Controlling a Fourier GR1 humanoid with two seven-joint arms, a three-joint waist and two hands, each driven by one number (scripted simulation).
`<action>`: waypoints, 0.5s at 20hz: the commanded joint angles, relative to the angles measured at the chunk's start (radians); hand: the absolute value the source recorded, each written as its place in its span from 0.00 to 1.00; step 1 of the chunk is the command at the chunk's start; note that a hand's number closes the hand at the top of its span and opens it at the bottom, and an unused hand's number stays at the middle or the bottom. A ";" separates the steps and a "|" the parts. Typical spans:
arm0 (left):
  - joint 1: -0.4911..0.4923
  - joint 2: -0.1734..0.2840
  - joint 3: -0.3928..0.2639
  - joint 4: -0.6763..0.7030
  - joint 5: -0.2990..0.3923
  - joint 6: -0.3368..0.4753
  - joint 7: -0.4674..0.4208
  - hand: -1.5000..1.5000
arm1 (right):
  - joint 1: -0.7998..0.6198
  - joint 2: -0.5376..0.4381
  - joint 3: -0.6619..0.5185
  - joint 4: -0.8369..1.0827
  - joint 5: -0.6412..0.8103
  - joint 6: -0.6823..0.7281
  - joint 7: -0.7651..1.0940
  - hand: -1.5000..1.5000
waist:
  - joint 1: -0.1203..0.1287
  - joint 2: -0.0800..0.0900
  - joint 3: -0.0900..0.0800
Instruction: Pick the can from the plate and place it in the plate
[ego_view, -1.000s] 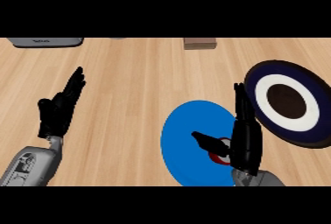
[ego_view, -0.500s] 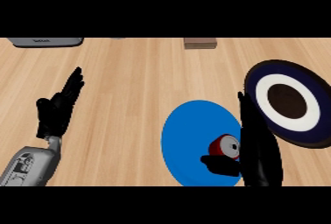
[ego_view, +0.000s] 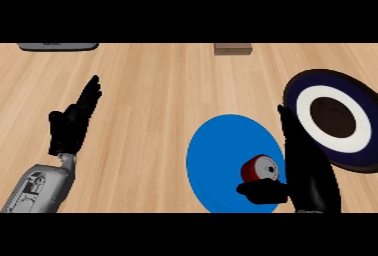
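The can is lying on the blue plate, toward its 4 o'clock edge. The right hand is sitting just at the can's 3 o'clock, fingers straight, thumb reaching under the can at 6 o'clock, nothing clamped. The ringed plate is lying at the blue plate's 2 o'clock. The left hand is resting open at the bench's 9 o'clock side.

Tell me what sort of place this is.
Probably a kitchen counter: a wooden counter top bearing a blue plate with a red can on it, and beside it a dark plate with white ring.
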 joint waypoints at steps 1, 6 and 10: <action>-0.014 -0.023 -0.011 0.012 -0.021 0.013 -0.002 0.50 | -0.035 0.049 -0.020 -0.034 -0.028 0.169 0.257 0.00 | 0.002 0.000 0.001; 0.045 -0.006 0.002 -0.040 -0.012 -0.002 -0.009 0.50 | 0.060 0.024 -0.053 0.046 -0.069 0.180 0.163 0.00 | 0.012 0.000 0.002; 0.031 -0.014 -0.001 -0.033 -0.016 -0.011 0.004 0.50 | 0.039 0.081 -0.023 0.072 -0.033 0.205 0.208 0.00 | 0.012 0.000 0.002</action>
